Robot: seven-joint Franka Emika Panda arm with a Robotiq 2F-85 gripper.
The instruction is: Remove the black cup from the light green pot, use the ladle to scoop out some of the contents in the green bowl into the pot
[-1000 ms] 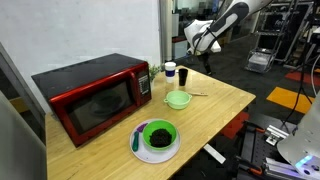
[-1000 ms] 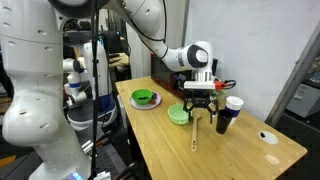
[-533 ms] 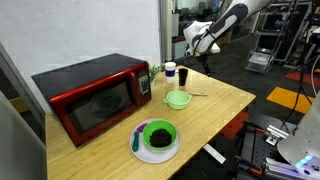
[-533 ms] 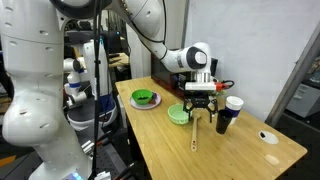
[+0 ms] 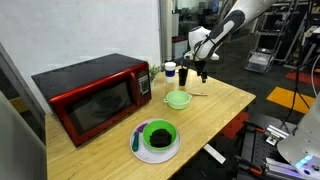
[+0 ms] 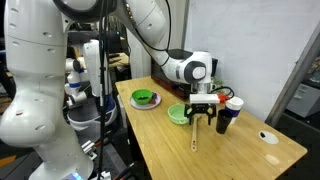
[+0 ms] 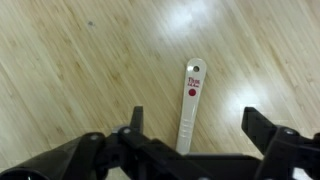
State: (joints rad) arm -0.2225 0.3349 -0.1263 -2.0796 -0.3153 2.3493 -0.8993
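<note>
Just changed: we see the gripper (image 6: 205, 122) lower than a second ago, now hanging close above the ladle (image 7: 189, 105).
What it means: we judge the cup step done, since the black cup (image 5: 184, 76) stands on the table (image 5: 228, 100), outside the light green pot (image 5: 178, 98). Picking up the ladle looks like the step in hand.
Pincer: released, with the jaws wide apart either side of the handle and holding nothing.
Ladle, place: flat on the wood, just beside the pot at its 3 o'clock in an exterior view (image 5: 197, 95).
Ladle, look: thin and pale, with a red mark near its 12 o'clock end in the wrist view. We cannot see the scoop.
Green bowl (image 5: 158, 135): on a white plate (image 5: 137, 146), at the pot's 7 o'clock, dark contents inside.
</note>
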